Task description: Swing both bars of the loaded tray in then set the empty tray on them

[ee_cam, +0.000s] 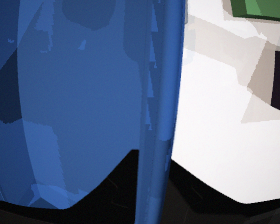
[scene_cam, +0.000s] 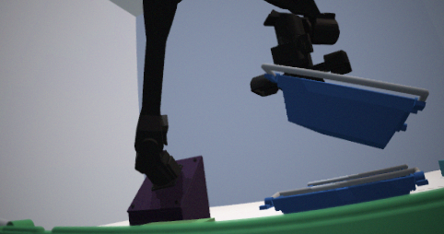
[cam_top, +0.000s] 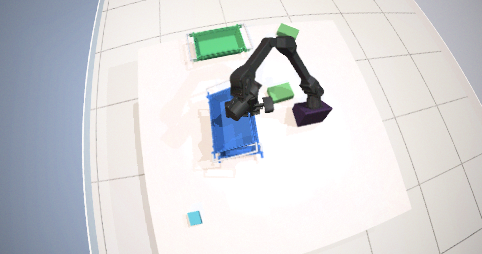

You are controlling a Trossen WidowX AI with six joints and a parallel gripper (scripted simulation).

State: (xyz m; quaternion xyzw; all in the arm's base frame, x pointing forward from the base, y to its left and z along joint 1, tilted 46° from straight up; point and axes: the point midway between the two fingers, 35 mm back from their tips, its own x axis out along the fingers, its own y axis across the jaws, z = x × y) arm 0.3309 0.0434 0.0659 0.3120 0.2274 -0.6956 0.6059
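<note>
High over its twin, an empty blue tray [cam_top: 231, 129] [scene_cam: 350, 110] [ee_cam: 81, 95] hangs from the robot's gripper [cam_top: 252, 106] [scene_cam: 301, 76] [ee_cam: 144, 157], whose fingers are clamped on one side wall, toward 3 o'clock in the top view. The lower blue tray [cam_top: 242, 153] [scene_cam: 350, 196] stands on the table [cam_top: 320, 182] [scene_cam: 239, 210], roughly 8 to 9 o'clock from the purple base [cam_top: 312, 116] [scene_cam: 195, 191], its load hidden from the cameras. In the exterior view its two bars, the near bar [scene_cam: 345, 184] and the far bar [scene_cam: 359, 176], appear swung in over the top, which would put the job at the stacking step. The carried tray is tilted, its far end dipping toward 4 o'clock in the exterior view, with air between the two trays. Next, it seems, comes squaring the tray to the one below, levelling it and lowering it until both bars bear its weight, then opening the fingers. Set down askew, it could slip off a bar and drop inside. A green tray [cam_top: 220, 43] sits toward 12 o'clock in the top view, a small cyan block [cam_top: 194, 218] toward 7 o'clock
</note>
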